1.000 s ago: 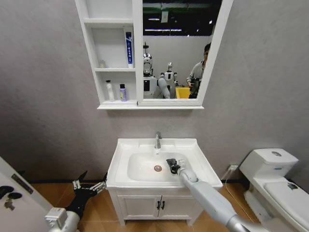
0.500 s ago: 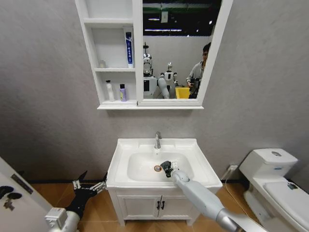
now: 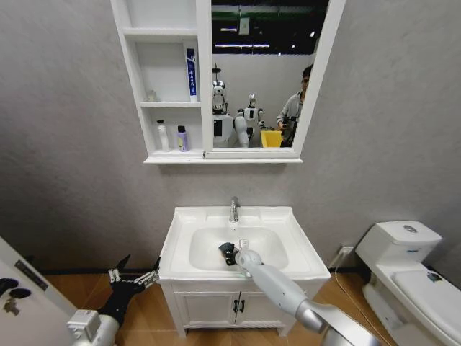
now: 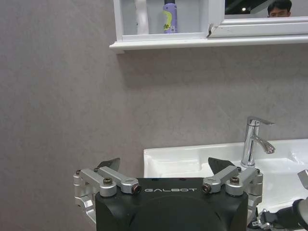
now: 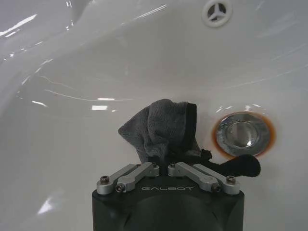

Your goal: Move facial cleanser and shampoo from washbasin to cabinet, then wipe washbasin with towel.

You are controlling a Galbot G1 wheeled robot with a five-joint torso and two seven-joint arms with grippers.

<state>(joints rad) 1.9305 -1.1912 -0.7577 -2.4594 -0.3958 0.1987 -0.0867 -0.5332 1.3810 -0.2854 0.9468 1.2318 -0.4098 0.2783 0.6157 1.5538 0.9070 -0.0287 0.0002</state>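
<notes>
Right tool [image 5: 163,168] clamping towel [image 5: 161,127] beside drain [image 5: 242,134] in washbasin [image 3: 288,223].

The white washbasin [image 3: 232,244] sits on a floor vanity, its chrome tap [image 3: 235,208] at the far rim. A crumpled dark grey towel [image 5: 163,130] lies against the bowl just left of the drain [image 5: 242,134]. On the wall above, the white cabinet [image 3: 164,86] holds two small bottles [image 3: 171,137] on its lowest shelf.

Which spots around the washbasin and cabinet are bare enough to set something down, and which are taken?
Free: washbasin rim on both sides of the tap, and the cabinet top shelf. Crowded: the bowl, where the right tool presses the towel beside the drain; the bottom shelf holds two bottles. The left tool hangs beside the vanity.
</notes>
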